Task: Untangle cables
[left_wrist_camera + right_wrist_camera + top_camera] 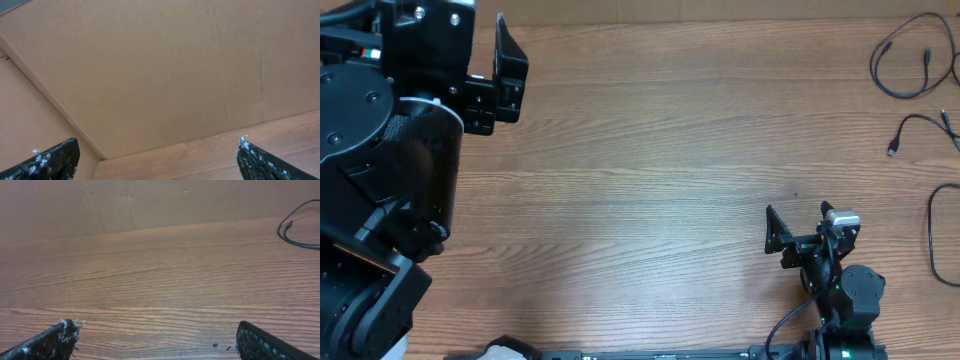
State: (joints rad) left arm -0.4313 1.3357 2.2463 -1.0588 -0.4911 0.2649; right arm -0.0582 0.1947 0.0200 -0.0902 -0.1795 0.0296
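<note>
Several thin black cables lie apart at the table's far right in the overhead view: a loop [905,62] at the top, a cord with a small plug [917,124] below it, and a curved cord [933,235] at the right edge. One cable [292,232] shows at the upper right of the right wrist view. My left gripper [502,78] is open and empty, raised at the top left, far from the cables; its wrist view [157,157] shows no cable. My right gripper [800,225] is open and empty, low over the table left of the cables, and its fingers frame bare wood [157,337].
A brown cardboard wall [160,70] stands along the table's back edge and also shows in the right wrist view [150,202]. The wooden table [640,190] spans the view. A small dark speck [215,345] lies near the right fingers.
</note>
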